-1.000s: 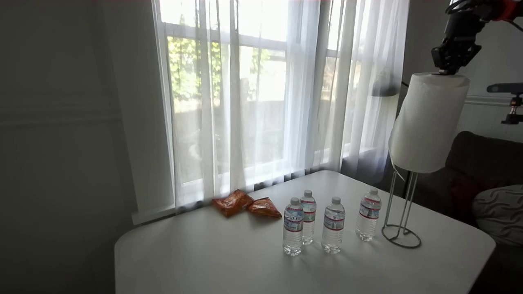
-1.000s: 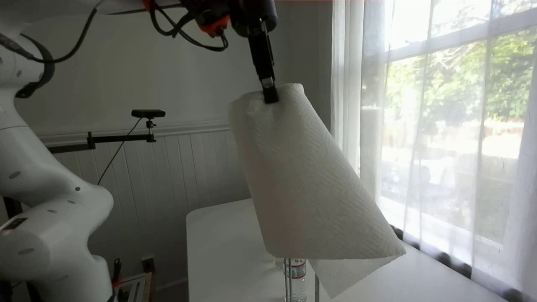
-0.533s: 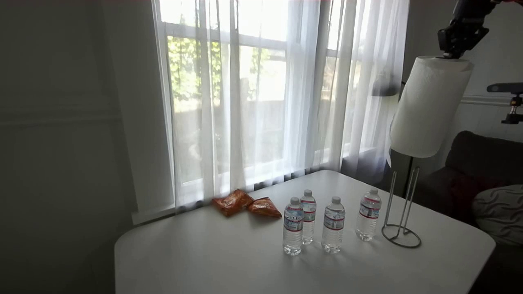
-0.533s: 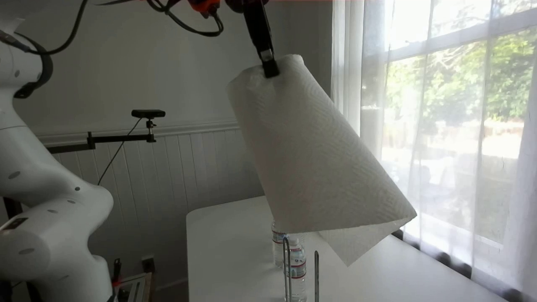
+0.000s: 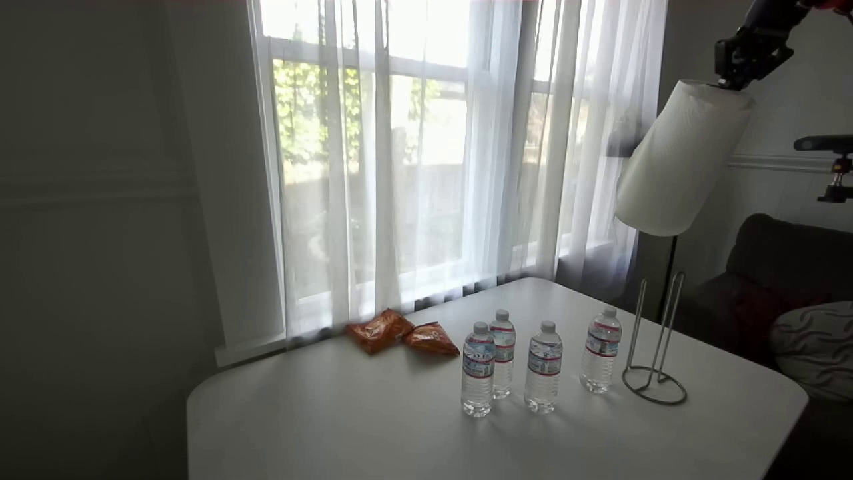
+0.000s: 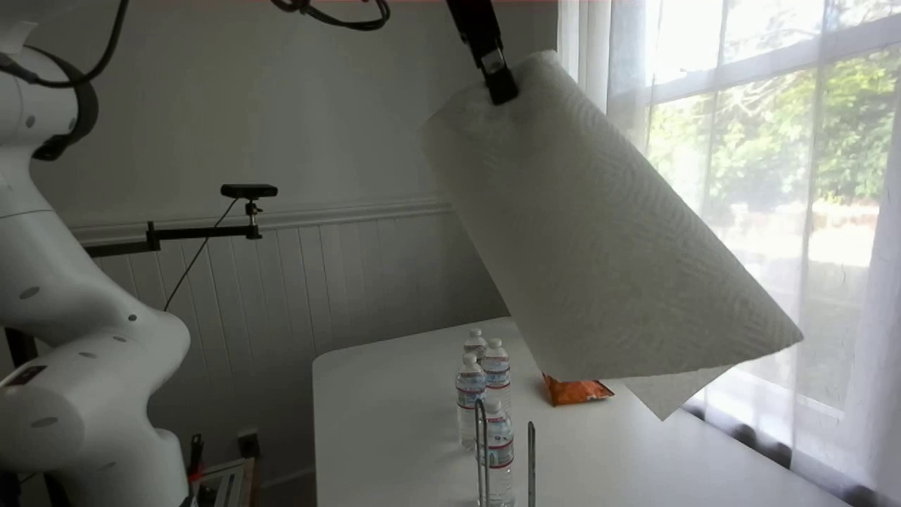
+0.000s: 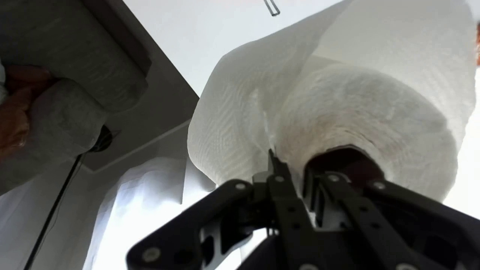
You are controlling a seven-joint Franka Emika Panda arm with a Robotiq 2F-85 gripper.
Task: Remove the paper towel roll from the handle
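You have the gripper (image 7: 291, 167) clamped on the top edge of the paper towel roll (image 6: 605, 239), which hangs tilted in the air, clear of the handle (image 5: 667, 347). The handle stands upright on the white table (image 5: 320, 427), just beside a water bottle (image 5: 600, 353).

We lose part of the handle (image 6: 531, 463) at an exterior view's bottom edge and the wrist view's top.

Along the table's (image 5: 320, 420) window-side edge, two orange packets (image 5: 381, 332) are laid side by side. Four water bottles (image 5: 544, 370) are stood upright, one set nearer the right-hand edge in an exterior view. The window (image 5: 436, 167) is veiled by sheer curtains (image 5: 580, 133).
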